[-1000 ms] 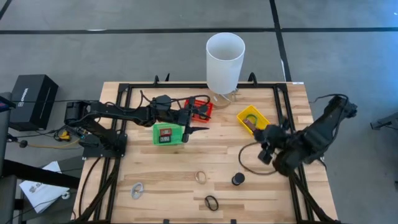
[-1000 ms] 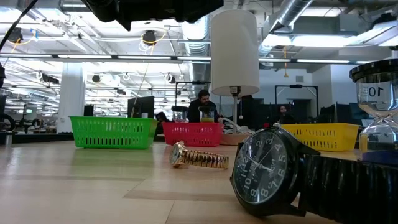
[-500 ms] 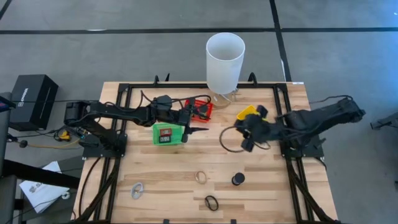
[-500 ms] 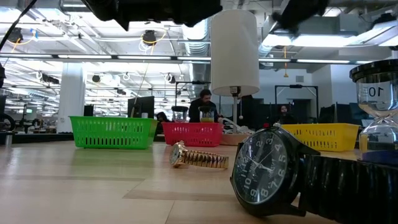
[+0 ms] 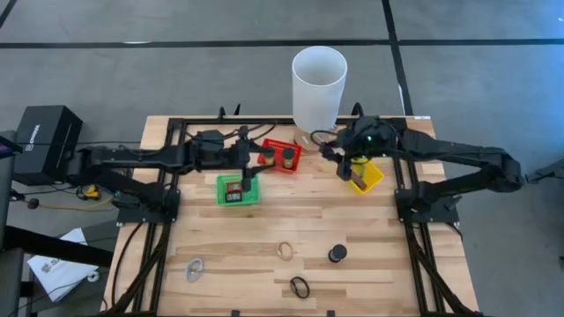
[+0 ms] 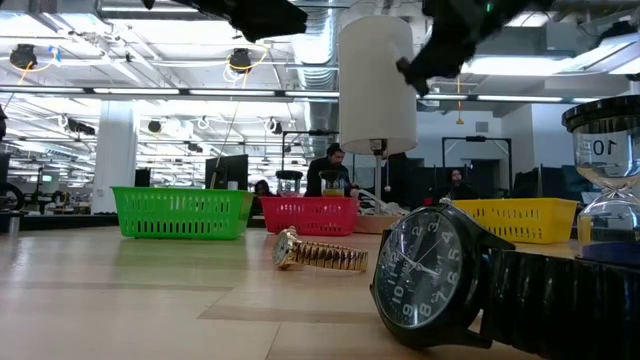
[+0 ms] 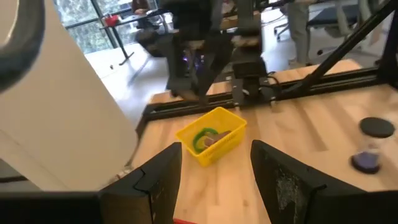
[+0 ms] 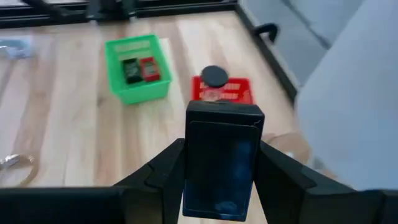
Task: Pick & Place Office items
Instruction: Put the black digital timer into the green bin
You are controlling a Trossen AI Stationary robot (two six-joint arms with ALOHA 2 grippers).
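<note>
My right gripper (image 5: 335, 151) is above the table between the red basket (image 5: 282, 155) and the yellow basket (image 5: 361, 169), shut on a black rectangular piece (image 8: 221, 165) with a thin dark band loop (image 5: 319, 141). It also shows in the low view (image 6: 440, 55). My left gripper (image 5: 248, 169) is open and empty over the far edge of the green basket (image 5: 236, 190), which holds a red and a black piece (image 8: 140, 68). A gold watch (image 5: 284, 250), a black watch (image 5: 300, 286), a small dark hourglass (image 5: 337, 254) and a silvery clip (image 5: 194, 269) lie on the table. My right gripper pinches the black rectangular piece by its two long sides (image 8: 191, 163) between its two fingers (image 8: 163, 171). The piece is lifted clear of the table and stands out past the fingertips. Its thin band loop trails beside the gripper toward the white cylinder.
A tall white cylinder (image 5: 318, 86) stands at the far edge, close to my right gripper. The red basket holds two small brown jars with dark lids. The yellow basket (image 7: 211, 134) holds a green and a brown item. A dark frame runs along the table's edges.
My right gripper has swung from the table's right side toward the far edge and left, carrying the black piece and its loop to beside the white cylinder. My left gripper has drawn back a little toward the left and far edge, from beside the green basket.
</note>
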